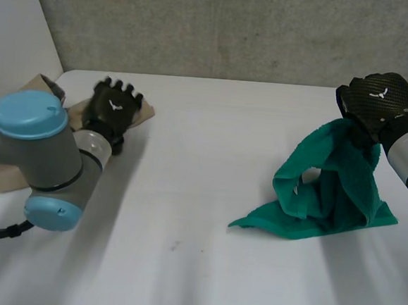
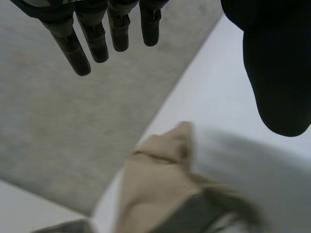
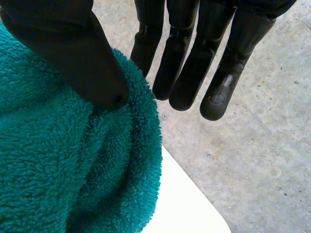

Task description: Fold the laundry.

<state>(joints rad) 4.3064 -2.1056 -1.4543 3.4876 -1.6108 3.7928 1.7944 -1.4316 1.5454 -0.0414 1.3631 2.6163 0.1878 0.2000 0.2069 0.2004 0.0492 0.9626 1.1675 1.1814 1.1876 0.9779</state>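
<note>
Hanging at the right of the frame, the crumpled green towel (image 1: 335,187) trails its lower edge on the table (image 1: 210,160). The right hand (image 1: 381,99) pinches its top between thumb and nearly straight fingers (image 3: 218,73).

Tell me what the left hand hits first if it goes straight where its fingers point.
Likely the grey concrete wall; above the beige cloth the left hand looks unobstructed, though depth is unclear.

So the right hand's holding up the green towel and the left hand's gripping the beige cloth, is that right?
Not quite. The left hand grips nothing: the left wrist view shows its fingers straight and apart from the beige cloth. The right hand does hold the green towel up.
</note>
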